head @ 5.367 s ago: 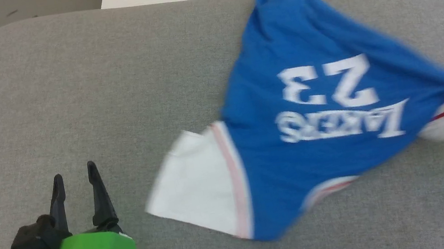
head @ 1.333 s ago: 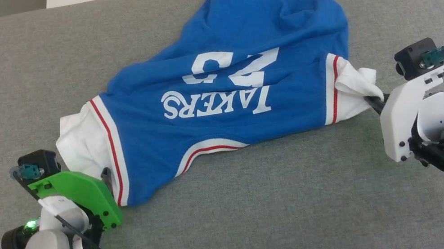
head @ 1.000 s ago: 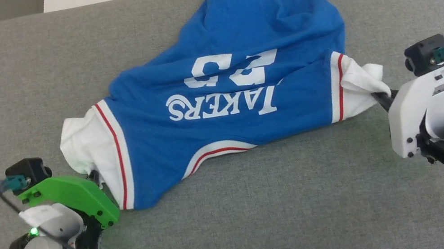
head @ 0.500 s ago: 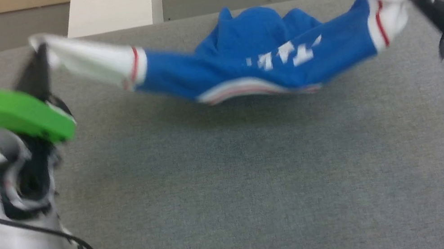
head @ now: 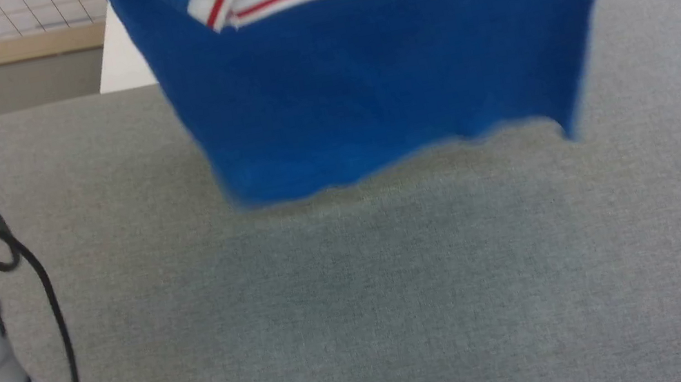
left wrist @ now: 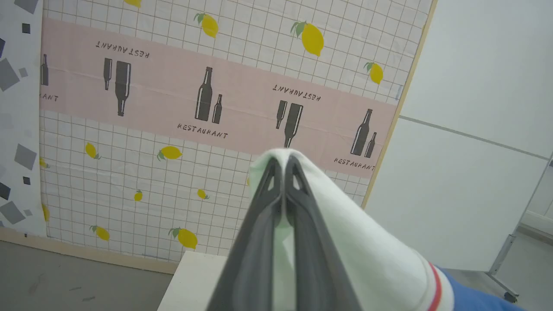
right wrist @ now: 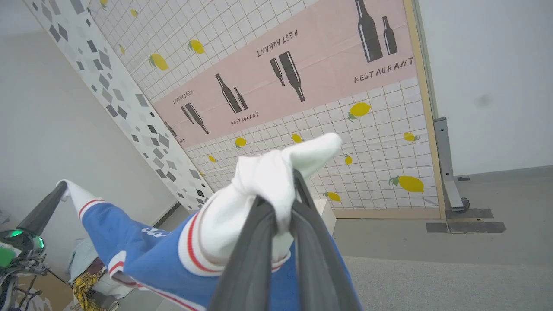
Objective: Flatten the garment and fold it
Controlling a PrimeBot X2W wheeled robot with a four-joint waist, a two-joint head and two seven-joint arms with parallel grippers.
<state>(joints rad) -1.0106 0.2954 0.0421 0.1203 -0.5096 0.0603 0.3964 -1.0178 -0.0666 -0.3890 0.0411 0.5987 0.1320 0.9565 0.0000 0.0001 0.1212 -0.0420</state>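
The grey, felt-like worktop (head: pixel 360 299) is stretching across the lower frame. Above it, top centre, the soft blue shirt (head: pixel 378 86) is hanging limp, its hem near the worktop. The left pincer (left wrist: pixel 283 172) and right pincer (right wrist: pixel 280 194) are each clenching a white sleeve. Lowering both evenly, hem first, should be spreading it flat.

Garment (head: pixel 379 93): royal blue body, white sleeves, white collar and cuff trim with red stripes. Counter (head: pixel 360 299): plain grey, fine weave. Wall panel (left wrist: pixel 129 172): white grid, yellow lemons, pink band with dark bottles.
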